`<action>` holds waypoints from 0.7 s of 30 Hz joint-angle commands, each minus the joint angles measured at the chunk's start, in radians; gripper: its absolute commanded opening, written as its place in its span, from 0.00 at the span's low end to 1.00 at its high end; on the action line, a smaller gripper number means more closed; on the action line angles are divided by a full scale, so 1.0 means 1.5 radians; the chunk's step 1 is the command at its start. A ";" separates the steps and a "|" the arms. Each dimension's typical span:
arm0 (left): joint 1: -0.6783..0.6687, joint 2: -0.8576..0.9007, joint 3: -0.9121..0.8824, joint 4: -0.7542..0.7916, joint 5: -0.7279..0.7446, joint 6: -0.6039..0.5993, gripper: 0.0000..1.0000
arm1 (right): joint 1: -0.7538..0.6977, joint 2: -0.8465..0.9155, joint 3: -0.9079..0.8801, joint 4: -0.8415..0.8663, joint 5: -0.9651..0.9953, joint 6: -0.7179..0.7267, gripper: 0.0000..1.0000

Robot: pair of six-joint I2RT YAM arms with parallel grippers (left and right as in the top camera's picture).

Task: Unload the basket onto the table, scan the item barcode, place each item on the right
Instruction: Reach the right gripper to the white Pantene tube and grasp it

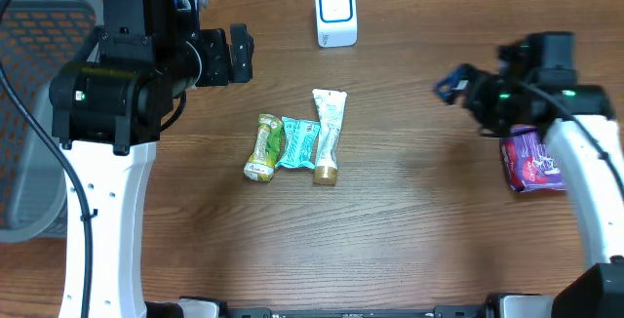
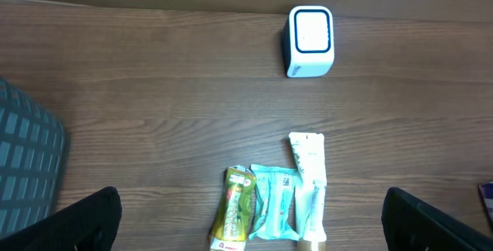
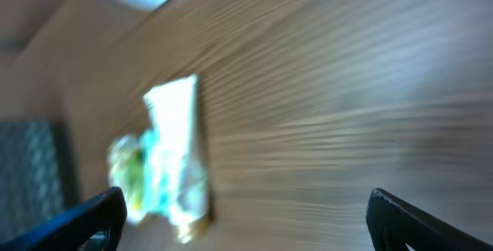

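Left gripper (image 1: 232,55) apart from tube (image 1: 328,133)

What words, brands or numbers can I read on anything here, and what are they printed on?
None can be read.
Green packet: print too small.
Teal packet: print too small.
White tube: print too small.
Purple packet: print too small, partly hidden.
White scanner: no writing visible.

Wooden table (image 1: 419,230), with a grey slatted basket (image 1: 24,191) at its left edge.
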 commanded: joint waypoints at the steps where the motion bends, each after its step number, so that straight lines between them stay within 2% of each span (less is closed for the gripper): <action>1: 0.003 0.005 0.001 0.002 -0.002 0.006 1.00 | 0.077 0.052 0.006 0.020 -0.061 -0.017 1.00; 4: 0.003 0.005 0.001 0.002 -0.002 0.006 1.00 | 0.128 0.123 0.006 0.042 -0.096 -0.006 1.00; 11: 0.003 0.005 0.001 0.002 -0.002 0.006 1.00 | 0.178 0.236 0.006 0.106 -0.165 0.000 0.98; 16: 0.003 0.005 0.001 0.002 -0.002 0.006 0.99 | 0.212 0.288 0.006 0.201 -0.165 0.081 0.96; 21: 0.003 0.005 0.001 0.002 -0.002 0.006 1.00 | 0.264 0.347 0.006 0.283 -0.130 0.218 0.89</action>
